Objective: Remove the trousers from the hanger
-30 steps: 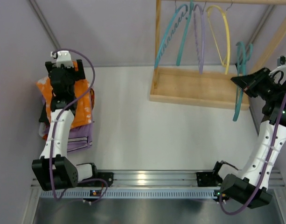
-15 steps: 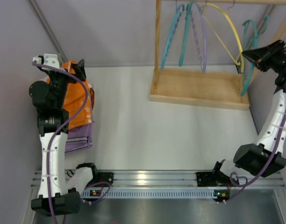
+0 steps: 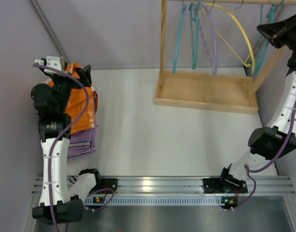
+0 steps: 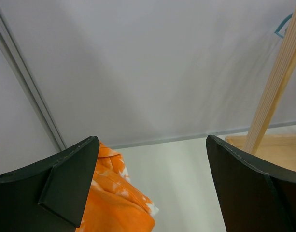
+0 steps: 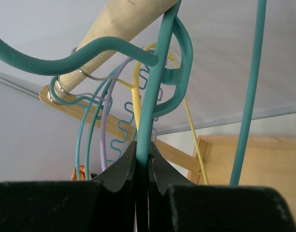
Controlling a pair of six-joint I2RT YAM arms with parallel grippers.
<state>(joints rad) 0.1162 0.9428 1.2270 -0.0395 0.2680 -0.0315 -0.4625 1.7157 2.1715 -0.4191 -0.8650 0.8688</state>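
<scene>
The orange tie-dye trousers (image 3: 82,113) lie folded on the table at the far left, free of any hanger. They also show in the left wrist view (image 4: 114,205). My left gripper (image 3: 76,72) hovers above their far end, open and empty, its jaws wide apart (image 4: 151,140). My right gripper (image 3: 267,30) is high at the top right by the rack's rail. It is shut on the straight stem of the thin teal hanger (image 5: 151,116), whose hook curves beside the wooden rod (image 5: 133,17). The hanger's arm (image 3: 261,47) hangs below the gripper.
A wooden rack with a tray base (image 3: 205,92) stands at the back right. It carries yellow (image 3: 240,30), purple (image 3: 211,41) and teal hangers (image 3: 178,41). A purple cloth (image 3: 82,142) lies under the trousers. Grey walls close in on the left and the back.
My right arm has lifted the teal hanger up and back, to the rack's rail. My left arm rose off the trousers a second ago and has stayed still since.
</scene>
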